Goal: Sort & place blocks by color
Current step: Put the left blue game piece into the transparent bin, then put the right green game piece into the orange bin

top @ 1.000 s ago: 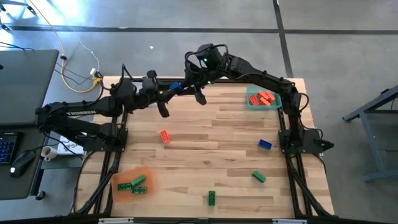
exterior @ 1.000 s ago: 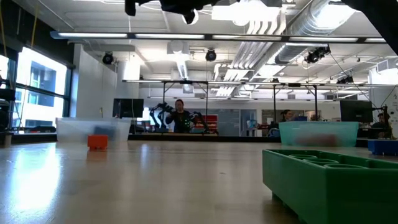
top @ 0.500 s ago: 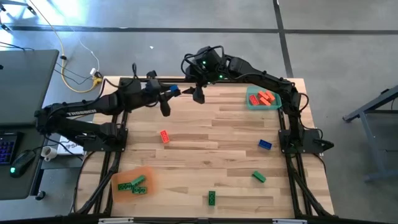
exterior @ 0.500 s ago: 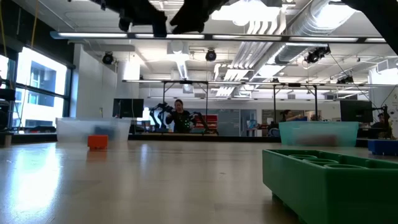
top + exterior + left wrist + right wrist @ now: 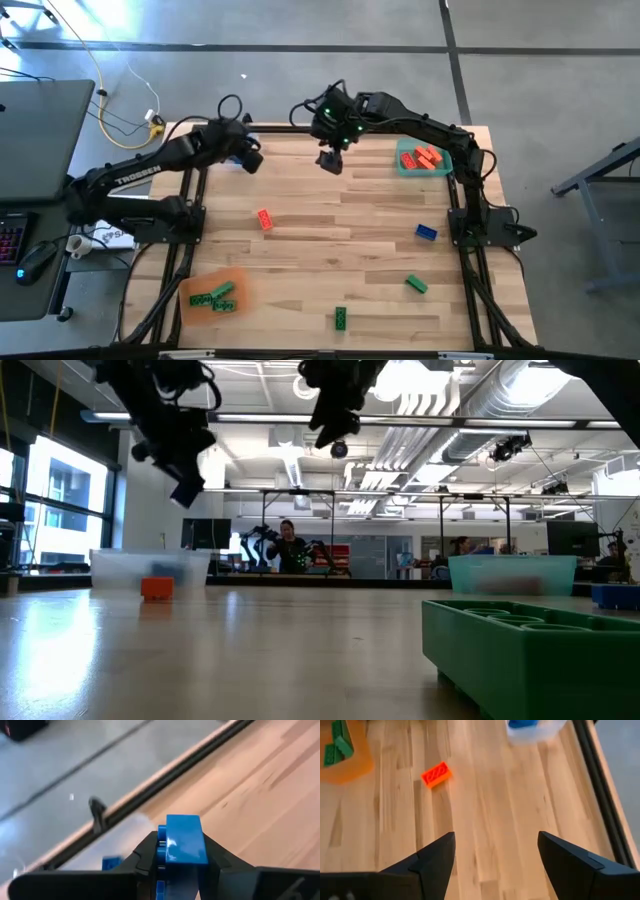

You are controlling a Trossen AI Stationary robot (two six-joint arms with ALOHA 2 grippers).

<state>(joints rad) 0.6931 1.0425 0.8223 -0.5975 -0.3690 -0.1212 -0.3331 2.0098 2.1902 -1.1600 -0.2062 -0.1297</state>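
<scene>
- Two arms reach over the table's far edge in the high view. Left gripper (image 5: 248, 160) sits at the far left corner, its arm stretched diagonally from the left base. Right gripper (image 5: 331, 162) hangs near far centre, its arm folded back from the right-side base.
- Loose blocks, high view: red block (image 5: 264, 219) left of centre; blue block (image 5: 426, 232) at right; green block (image 5: 416, 284) right front; second green block (image 5: 340, 318) at front centre.
- Orange tray (image 5: 212, 295) at front left holds green blocks; green tray (image 5: 423, 159) at far right holds red blocks.
- Low view: both grippers hang above the table, left gripper (image 5: 186, 490) lower than the right (image 5: 334, 428). A big green block (image 5: 530, 650) sits close at right; clear tray (image 5: 150, 568) far left.
- Left wrist view: fingers (image 5: 147, 851) are clamped on a blue brick (image 5: 184, 840), held above the table edge near another blue piece (image 5: 110, 864).
- Right wrist view: fingers (image 5: 435, 857) spread wide, holding nothing, above bare wood. Red block (image 5: 436, 774) and orange tray (image 5: 350, 762) lie beyond.
</scene>
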